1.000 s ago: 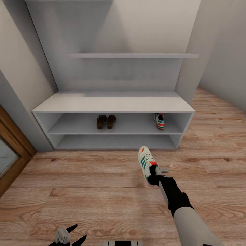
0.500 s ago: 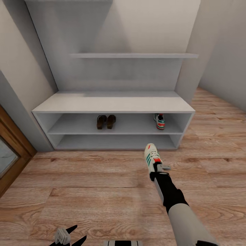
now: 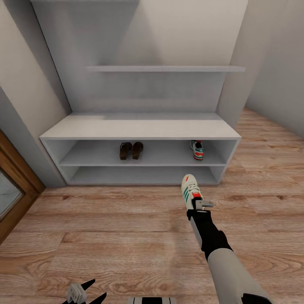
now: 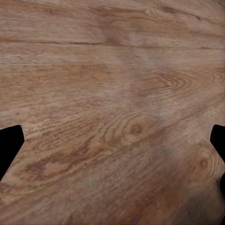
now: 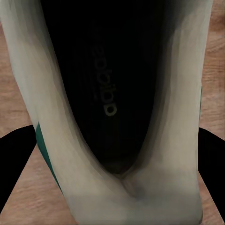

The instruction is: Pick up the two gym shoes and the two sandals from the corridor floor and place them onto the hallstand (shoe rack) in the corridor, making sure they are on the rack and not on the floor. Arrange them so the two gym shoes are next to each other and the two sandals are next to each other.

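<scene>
- wood-framed door (image 3: 10, 190) at left edge, glass pane, partly cut off
- pale cream wall (image 3: 190, 33) behind
- grey side wall (image 3: 278, 71) on the right

Right arm outstretched, its end effector (image 3: 197, 205) clamped; left end effector (image 3: 84, 293) low, spread apart.

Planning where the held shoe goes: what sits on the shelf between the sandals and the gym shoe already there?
Nothing: in the head view the shelf is bare between the sandals and the gym shoe.
</scene>
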### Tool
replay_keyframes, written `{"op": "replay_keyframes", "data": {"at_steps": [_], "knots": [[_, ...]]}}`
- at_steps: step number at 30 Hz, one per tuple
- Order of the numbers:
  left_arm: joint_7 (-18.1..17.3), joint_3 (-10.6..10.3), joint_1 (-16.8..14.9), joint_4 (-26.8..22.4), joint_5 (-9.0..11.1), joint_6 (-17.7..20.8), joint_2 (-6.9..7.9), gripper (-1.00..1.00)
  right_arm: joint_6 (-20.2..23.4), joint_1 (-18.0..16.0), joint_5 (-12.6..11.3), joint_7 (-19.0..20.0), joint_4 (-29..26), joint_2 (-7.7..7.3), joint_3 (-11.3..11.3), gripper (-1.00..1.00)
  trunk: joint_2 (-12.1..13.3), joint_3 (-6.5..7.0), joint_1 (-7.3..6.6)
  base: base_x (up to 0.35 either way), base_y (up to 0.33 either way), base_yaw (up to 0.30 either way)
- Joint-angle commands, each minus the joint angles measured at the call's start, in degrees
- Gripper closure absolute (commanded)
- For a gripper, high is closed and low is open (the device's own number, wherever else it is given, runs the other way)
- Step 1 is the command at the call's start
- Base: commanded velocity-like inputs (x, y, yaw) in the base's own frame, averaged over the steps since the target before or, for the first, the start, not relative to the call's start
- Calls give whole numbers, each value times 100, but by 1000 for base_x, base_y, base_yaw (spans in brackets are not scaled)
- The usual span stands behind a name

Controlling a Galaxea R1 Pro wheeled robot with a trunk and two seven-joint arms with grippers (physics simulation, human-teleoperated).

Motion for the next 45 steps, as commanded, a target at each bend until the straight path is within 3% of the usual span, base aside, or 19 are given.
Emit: {"op": "replay_keyframes", "data": {"at_steps": [1,9,15,28,45], "knots": [[-23,5,-4,7,10,-29,-1,-100,35,-3,52,13,-10,7,-18,100,-2,-5,-1,0,0,0],[-26,4,-4,23,12,-24,-15,-100,54,-4,47,12,-783,7,4,100,-2,-5,-1,12,0,0],[-34,13,-4,14,19,-30,-16,-100,41,-4,49,17,-571,7,21,100,-2,-5,-1,278,0,0],[-238,45,-12,7,28,1,-6,-100,34,-4,49,17,-548,7,15,100,-2,-5,-1,334,17,0],[-247,56,-13,7,10,6,-16,-100,34,-4,49,17,-549,7,15,100,-2,-5,-1,282,-25,0]]}}
